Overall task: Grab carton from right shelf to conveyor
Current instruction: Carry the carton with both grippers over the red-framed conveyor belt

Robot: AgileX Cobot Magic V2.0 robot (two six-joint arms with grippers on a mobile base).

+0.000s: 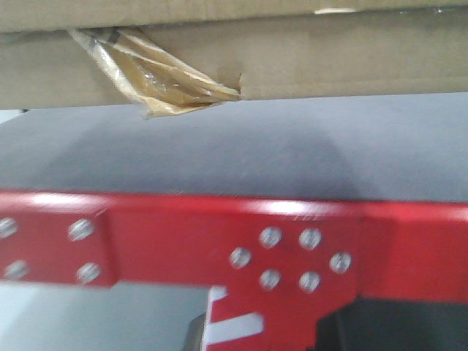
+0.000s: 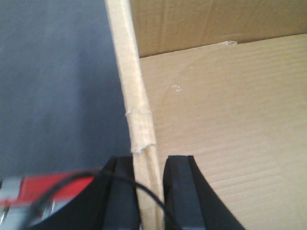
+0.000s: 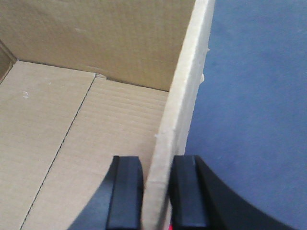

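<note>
The carton (image 1: 307, 66), at 12 o'clock apparently just above the conveyor (image 1: 219, 153), is clamped by its thin side walls in the left gripper (image 2: 149, 165) and right gripper (image 3: 157, 165), so the walls could be buckled or slipped by uneven pull.

No readable writing is showing anywhere. White marks (image 1: 235, 324) are sitting at six o'clock on the red frame of the conveyor (image 1: 183, 234), blurring into illegible strokes.

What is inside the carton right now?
Only bare cardboard floor and inner walls of the carton show; the interior beyond both wrist views is unseen.
</note>
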